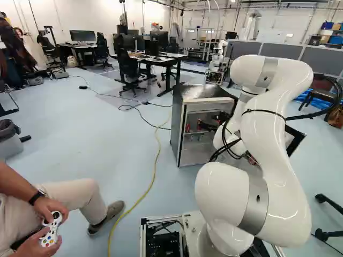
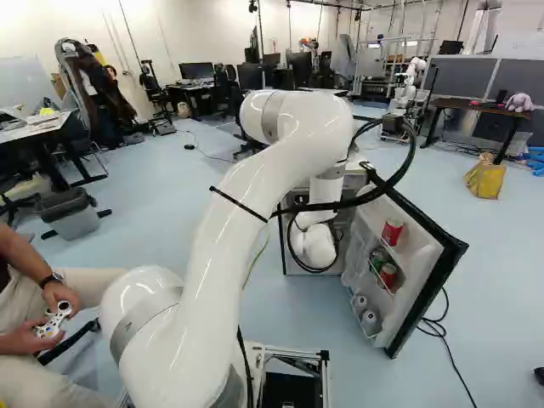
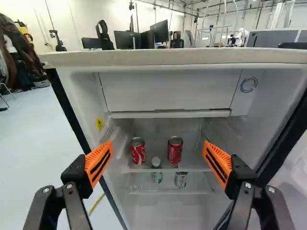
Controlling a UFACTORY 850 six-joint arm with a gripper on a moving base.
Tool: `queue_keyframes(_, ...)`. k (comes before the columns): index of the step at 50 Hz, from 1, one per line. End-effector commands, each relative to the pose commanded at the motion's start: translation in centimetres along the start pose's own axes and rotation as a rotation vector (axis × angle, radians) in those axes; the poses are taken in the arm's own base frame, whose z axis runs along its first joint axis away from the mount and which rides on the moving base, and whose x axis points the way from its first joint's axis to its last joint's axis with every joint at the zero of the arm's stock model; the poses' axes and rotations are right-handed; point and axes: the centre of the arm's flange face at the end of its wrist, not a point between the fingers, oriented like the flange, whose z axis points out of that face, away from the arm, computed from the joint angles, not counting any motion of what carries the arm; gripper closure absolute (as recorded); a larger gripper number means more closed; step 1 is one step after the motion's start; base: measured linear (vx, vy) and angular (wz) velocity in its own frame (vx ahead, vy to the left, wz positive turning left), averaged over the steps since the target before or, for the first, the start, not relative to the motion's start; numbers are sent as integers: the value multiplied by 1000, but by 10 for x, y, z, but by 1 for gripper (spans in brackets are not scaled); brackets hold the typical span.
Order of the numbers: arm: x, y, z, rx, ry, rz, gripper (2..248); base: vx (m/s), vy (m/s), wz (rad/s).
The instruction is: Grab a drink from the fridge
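White and bulky, the robot arm [image 1: 276, 155] looms closest, bending over towards twelve o'clock, straight ahead of its base. Desks [image 1: 172, 59] with screens on them stand well beyond it, at eleven o'clock in the left base view. At twelve o'clock in that view is the fridge [image 1: 179, 126], upright on the pale floor [image 1: 96, 144] with its front open. Its door [image 2: 418, 255] is swung wide, at about two o'clock from the arm's foot in the right base view, and carries drinks on its inner racks, among them an upper red can [image 2: 392, 231] and a lower red can [image 2: 388, 274].

The black claw [image 1: 211, 122] is at the fridge's open front. Seen from the wrist, its two fingers with orange pads [image 3: 99, 162] stand wide apart, and it has hold of nothing.

Looking along the claw, the drinks inside are ahead between the two fingers, apart from both. Two red cans stand upright on the upper shelf [image 3: 192, 168], a gap between them: one can [image 3: 138, 151] towards eleven o'clock, the other can [image 3: 175, 150] towards one. On the shelf below are two small bottles: one bottle [image 3: 156, 170] near twelve o'clock, pale cap up, and another bottle [image 3: 181, 179] towards one, partly hidden by the upper shelf
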Motion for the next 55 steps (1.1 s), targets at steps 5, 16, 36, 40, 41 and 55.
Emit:
queue_keyframes(5,-7,1,4,3,-3,2,3,0,0,0)
queue_keyframes(16,-21,3,16,10,-5,2,3,0,0,0)
queue_keyframes(36,-49,8,39,24,-3,-2,3,0,0,0)
queue_keyframes(40,-55,9,44,27,-2,-3,3,0,0,0)
queue_keyframes(41,-57,9,45,27,-2,-3,3,0,0,0)
queue_keyframes(55,-77,12,60,36,1,-7,3,0,0,0)
